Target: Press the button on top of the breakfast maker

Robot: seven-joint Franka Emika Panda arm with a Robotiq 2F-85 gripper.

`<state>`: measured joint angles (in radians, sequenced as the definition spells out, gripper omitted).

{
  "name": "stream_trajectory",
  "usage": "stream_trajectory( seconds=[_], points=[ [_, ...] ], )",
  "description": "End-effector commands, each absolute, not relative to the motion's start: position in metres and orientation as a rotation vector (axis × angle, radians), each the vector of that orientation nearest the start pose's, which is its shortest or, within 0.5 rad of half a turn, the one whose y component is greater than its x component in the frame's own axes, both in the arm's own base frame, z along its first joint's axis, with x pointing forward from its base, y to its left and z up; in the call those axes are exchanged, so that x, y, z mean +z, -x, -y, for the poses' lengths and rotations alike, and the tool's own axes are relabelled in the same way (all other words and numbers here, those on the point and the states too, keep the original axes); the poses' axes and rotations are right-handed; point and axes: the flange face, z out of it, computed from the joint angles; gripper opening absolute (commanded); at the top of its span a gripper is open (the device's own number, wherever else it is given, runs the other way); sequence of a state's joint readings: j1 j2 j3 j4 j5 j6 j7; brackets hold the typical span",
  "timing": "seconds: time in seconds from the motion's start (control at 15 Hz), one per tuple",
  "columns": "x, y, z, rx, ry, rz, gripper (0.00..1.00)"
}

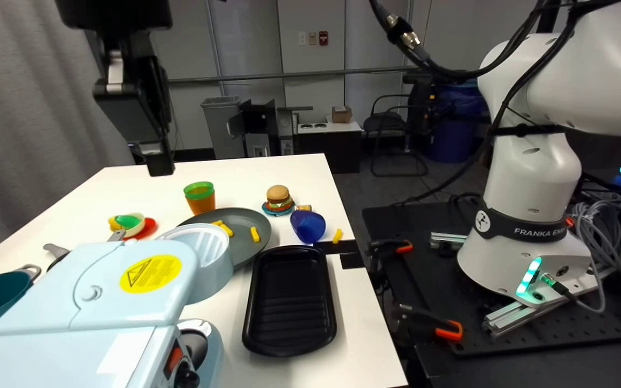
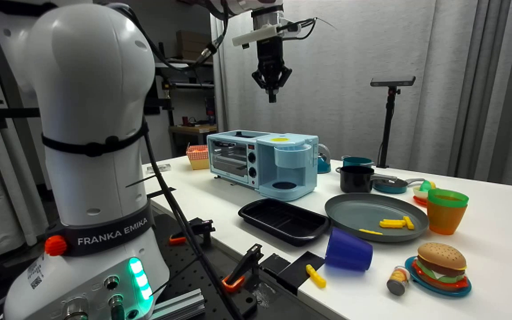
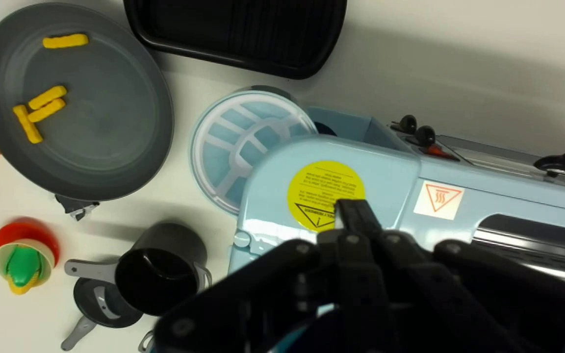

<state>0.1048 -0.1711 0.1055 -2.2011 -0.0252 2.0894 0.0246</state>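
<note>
The breakfast maker is a large pale-blue boxy appliance with a yellow label. It shows in both exterior views point(image 1: 100, 307) point(image 2: 264, 158) and in the wrist view point(image 3: 380, 166). A small round raised piece point(image 1: 92, 293) lies in its top behind the label; I cannot tell whether it is the button. The wrist view also shows a small round piece point(image 3: 242, 239) at the lid's edge. My gripper point(image 3: 356, 206) is shut and empty, pointing down. It hangs well above the breakfast maker, apart from it, in both exterior views point(image 1: 157, 161) point(image 2: 272, 98), and hides part of its top in the wrist view.
A black ribbed tray point(image 2: 282, 220) and a dark round plate point(image 2: 354, 211) with yellow sticks lie beside the appliance. A black pot point(image 2: 356, 178), a blue cup point(image 2: 348, 250), green-orange cups point(image 2: 447, 213) and a toy burger point(image 2: 440, 262) stand on the white table. Clamps point(image 2: 240, 271) line its edge.
</note>
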Motion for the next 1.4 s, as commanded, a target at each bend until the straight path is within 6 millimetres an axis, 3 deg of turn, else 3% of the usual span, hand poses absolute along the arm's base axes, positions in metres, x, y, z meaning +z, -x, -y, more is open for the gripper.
stream_trajectory(
  seconds=[0.0, 0.53, 1.07, 1.13, 1.33],
  points=[
    [0.440, -0.483, -0.087, -0.122, 3.193, 0.251, 0.00],
    [0.402, -0.470, -0.043, -0.025, 3.210, 0.042, 0.00],
    [0.383, -0.463, -0.014, 0.040, 3.204, -0.074, 0.00],
    [0.382, -0.462, -0.013, 0.046, 3.206, -0.077, 0.22],
    [0.379, -0.460, -0.013, 0.062, 3.212, -0.060, 0.40]
  ],
)
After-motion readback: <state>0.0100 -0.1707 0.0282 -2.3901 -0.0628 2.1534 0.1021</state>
